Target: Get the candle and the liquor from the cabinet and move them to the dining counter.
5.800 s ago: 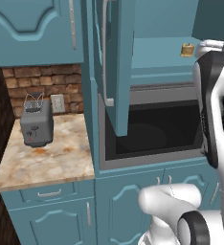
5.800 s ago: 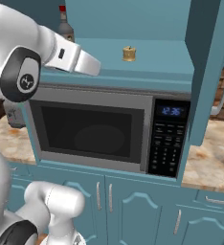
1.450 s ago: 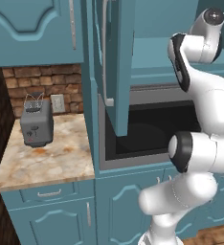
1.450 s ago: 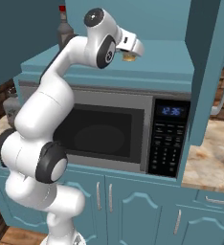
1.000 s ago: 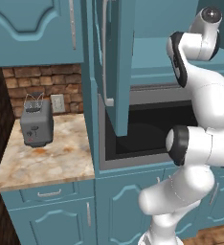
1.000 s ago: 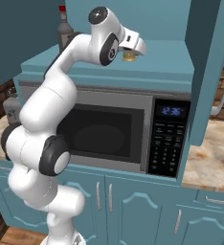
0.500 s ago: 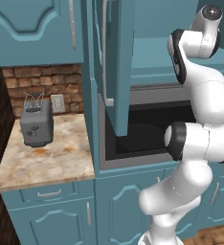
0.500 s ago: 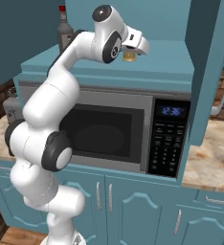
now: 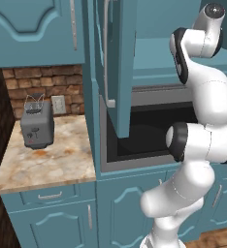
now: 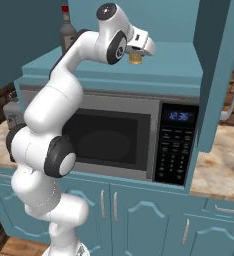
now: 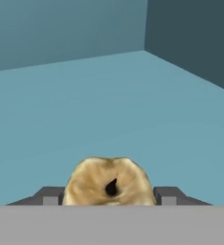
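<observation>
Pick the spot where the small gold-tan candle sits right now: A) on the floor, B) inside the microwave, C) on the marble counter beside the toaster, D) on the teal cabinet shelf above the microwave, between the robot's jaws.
D: the small gold-tan candle sits on the teal cabinet shelf above the black microwave, with the gripper over it and one dark fingertip on each side in the hand view.

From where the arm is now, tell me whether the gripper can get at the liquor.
Probably yes, but not at once: the gripper is around the candle, and the liquor stands unobstructed on the same cabinet shelf.
</observation>
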